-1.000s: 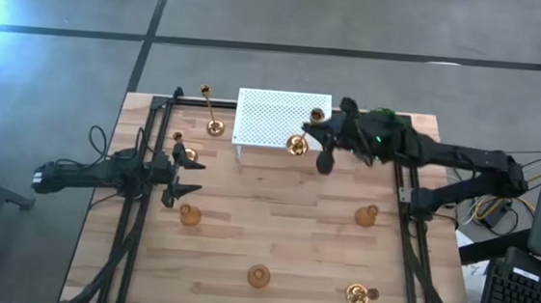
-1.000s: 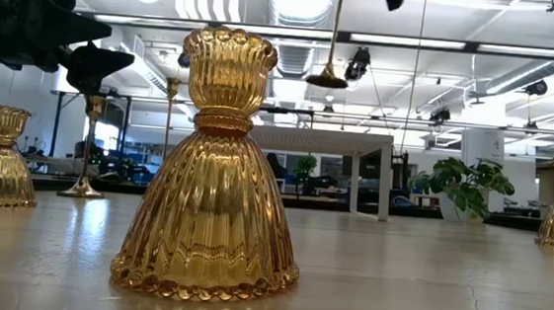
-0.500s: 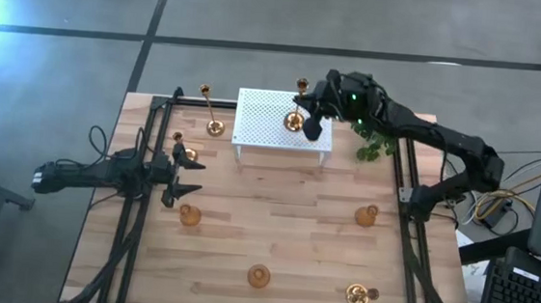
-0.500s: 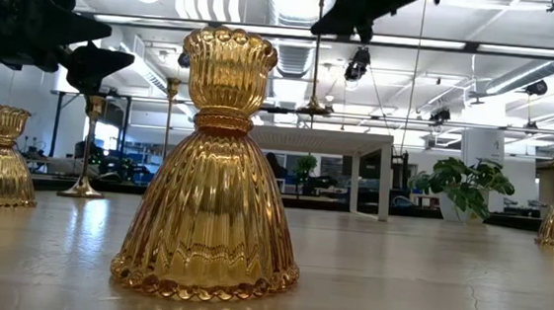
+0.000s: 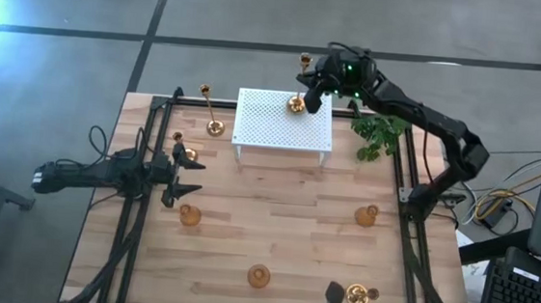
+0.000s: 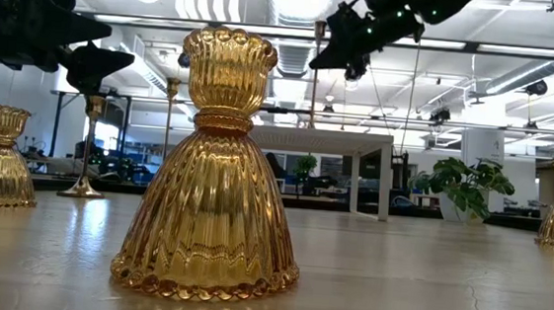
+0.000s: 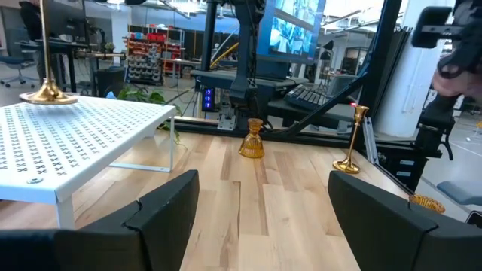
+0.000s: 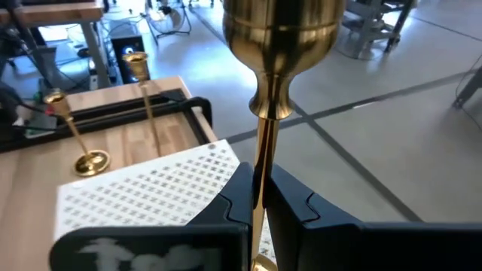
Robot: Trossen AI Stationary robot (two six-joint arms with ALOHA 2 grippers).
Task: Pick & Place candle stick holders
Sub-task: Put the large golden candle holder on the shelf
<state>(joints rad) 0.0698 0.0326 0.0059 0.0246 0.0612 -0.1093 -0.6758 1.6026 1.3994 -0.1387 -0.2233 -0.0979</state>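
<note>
My right gripper (image 5: 308,85) is shut on a tall thin brass candle stick holder (image 5: 300,81) over the far edge of the white perforated stand (image 5: 277,128). Its round base (image 7: 47,95) sits on the stand's top. Two more tall holders (image 5: 213,110) (image 5: 183,147) stand on their bases at the far left. Squat amber holders (image 5: 189,215) (image 5: 259,276) (image 5: 367,215) (image 5: 363,294) stand on the wood table. My left gripper (image 5: 183,176) is open and empty at the table's left, beside the nearer tall holder. My right gripper pinches the holder's thin stem (image 8: 260,169) between its two fingers, below the cup (image 8: 282,30). The fingers (image 8: 290,199) come from the table's right, slanting down, and lie across the stem. The holder stands upright, its base on the stand's top.
A green leafy sprig (image 5: 378,136) lies right of the stand by the right frame rail. Black frame rails (image 5: 134,228) (image 5: 408,249) run along both sides of the table. Open wood lies between the squat holders, in the table's middle (image 5: 276,210).
My right gripper has carried the tall holder from in front of the stand toward the table's far edge and a little left, then down. The holder stays upright, and its base has come from hanging in the air onto the stand's top. The sprig has come into view.
</note>
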